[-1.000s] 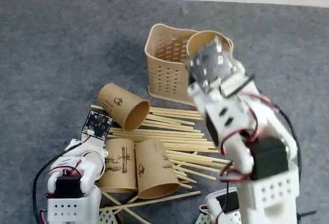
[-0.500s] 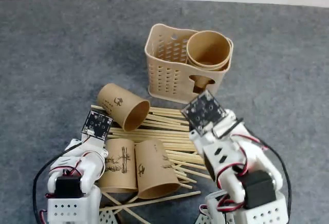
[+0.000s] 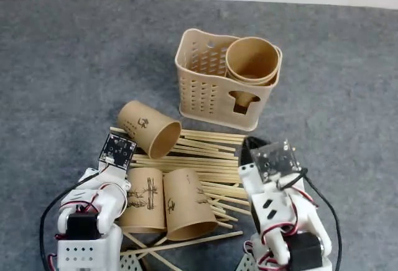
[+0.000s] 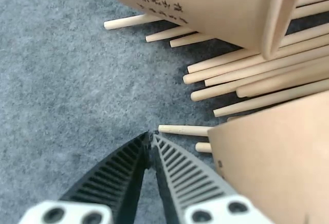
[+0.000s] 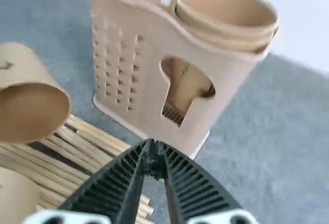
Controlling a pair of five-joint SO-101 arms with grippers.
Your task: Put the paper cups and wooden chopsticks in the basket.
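The beige basket (image 3: 205,87) stands upright at the back with paper cups (image 3: 252,59) nested inside it; the right wrist view shows the basket (image 5: 149,64) and these cups (image 5: 226,13). Three more cups lie on their sides: one (image 3: 148,128) by the chopstick pile and two (image 3: 165,199) near the front. Wooden chopsticks (image 3: 211,159) lie spread on the carpet. My left gripper (image 4: 150,137) is shut and empty, its tips at the carpet beside chopstick ends (image 4: 182,129). My right gripper (image 5: 152,151) is shut and empty, in front of the basket and above the chopsticks (image 5: 87,142).
Grey carpet (image 3: 74,66) covers the whole surface, with open room left and right of the basket. The two arm bases (image 3: 87,234) stand at the front edge, close to the lying cups and chopstick ends.
The right arm has drawn back from over the basket toward the front and lowered, leaving the cup in the basket. The left arm has not moved.
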